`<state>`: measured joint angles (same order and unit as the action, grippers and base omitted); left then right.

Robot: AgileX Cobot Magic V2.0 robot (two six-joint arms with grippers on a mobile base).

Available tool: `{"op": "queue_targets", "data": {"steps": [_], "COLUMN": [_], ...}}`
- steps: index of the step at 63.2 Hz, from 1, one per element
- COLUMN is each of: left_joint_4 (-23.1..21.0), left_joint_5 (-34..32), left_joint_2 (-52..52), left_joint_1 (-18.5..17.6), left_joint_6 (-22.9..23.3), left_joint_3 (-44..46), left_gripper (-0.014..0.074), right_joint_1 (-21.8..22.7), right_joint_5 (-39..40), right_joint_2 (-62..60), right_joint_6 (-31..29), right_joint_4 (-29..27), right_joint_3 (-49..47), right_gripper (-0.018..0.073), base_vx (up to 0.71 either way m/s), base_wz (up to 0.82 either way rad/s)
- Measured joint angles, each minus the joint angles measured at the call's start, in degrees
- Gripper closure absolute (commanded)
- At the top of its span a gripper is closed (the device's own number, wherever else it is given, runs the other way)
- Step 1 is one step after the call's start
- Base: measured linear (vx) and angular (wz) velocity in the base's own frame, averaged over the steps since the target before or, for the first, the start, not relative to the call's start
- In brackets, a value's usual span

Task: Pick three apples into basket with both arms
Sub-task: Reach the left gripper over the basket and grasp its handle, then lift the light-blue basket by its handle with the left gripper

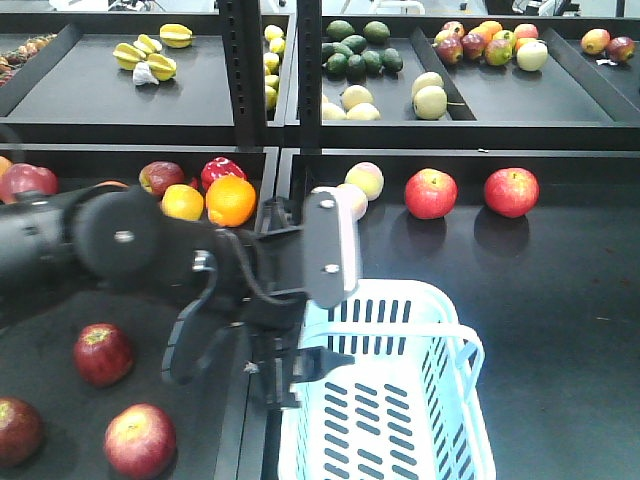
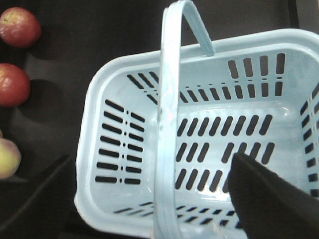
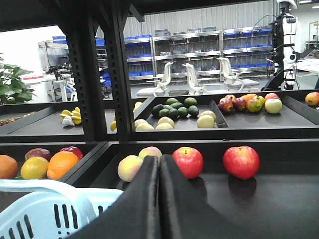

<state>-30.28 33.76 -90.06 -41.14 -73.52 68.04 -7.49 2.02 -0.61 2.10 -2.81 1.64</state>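
Three dark red apples lie on the near left tray. The pale blue basket stands to their right, and the left wrist view shows the basket with nothing inside and its handle raised across it. My left arm reaches in from the left. Its gripper hangs open over the basket's far left corner, and this left gripper holds nothing. My right gripper is shut and holds nothing, low beside the basket rim. It is outside the front view.
Two bright red apples and pale peach-coloured fruits lie behind the basket. Oranges and more fruit sit at the back of the left tray. A black upright post divides the shelves. An upper shelf holds more fruit.
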Motion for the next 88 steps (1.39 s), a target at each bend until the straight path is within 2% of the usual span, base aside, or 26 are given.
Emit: {"op": "queue_targets", "data": {"steps": [22,31,40,54,63,74,83,88], "left_joint_4": [1.2,2.6,3.7,3.9,4.2,6.7,11.2,15.8], "left_joint_5": [-0.1,-0.4,-0.5,-0.5,-0.5,-0.3,0.7,1.8], "left_joint_2": [-11.2,-13.4,-14.0,-14.2,-14.2,-13.8,-10.1,-6.7], "left_joint_1": [-1.5,-1.5,-1.5,-1.5,-1.5,-1.5,-1.5,-1.5], "left_joint_6": [0.3,0.3,0.3,0.3,0.4,1.5,5.3,7.3], "left_joint_3": [7.3,7.9,7.9,7.9,7.9,7.9,7.9,7.9], "left_gripper": [0.0013,0.0069,0.023,0.0605,0.0605,0.0604,0.0604,0.0604], "right_joint_1": [0.0,0.0,0.0,0.0,0.0,0.0,0.0,0.0], "right_joint_5": [0.0,0.0,0.0,0.0,0.0,0.0,0.0,0.0], "right_joint_2": [0.0,0.0,0.0,0.0,0.0,0.0,0.0,0.0], "right_joint_6": [0.0,0.0,0.0,0.0,0.0,0.0,0.0,0.0], "right_joint_4": [0.0,0.0,0.0,0.0,0.0,0.0,0.0,0.0], "right_joint_3": [0.0,0.0,0.0,0.0,0.0,0.0,0.0,0.0], "right_gripper": [0.0568,0.0568,0.0568,0.0568,0.0568,0.0568,0.0568,0.0568], "base_vx": [0.0,0.0,0.0,0.0,0.0,0.0,0.0,0.0], "base_wz": [0.0,0.0,0.0,0.0,0.0,0.0,0.0,0.0]}}
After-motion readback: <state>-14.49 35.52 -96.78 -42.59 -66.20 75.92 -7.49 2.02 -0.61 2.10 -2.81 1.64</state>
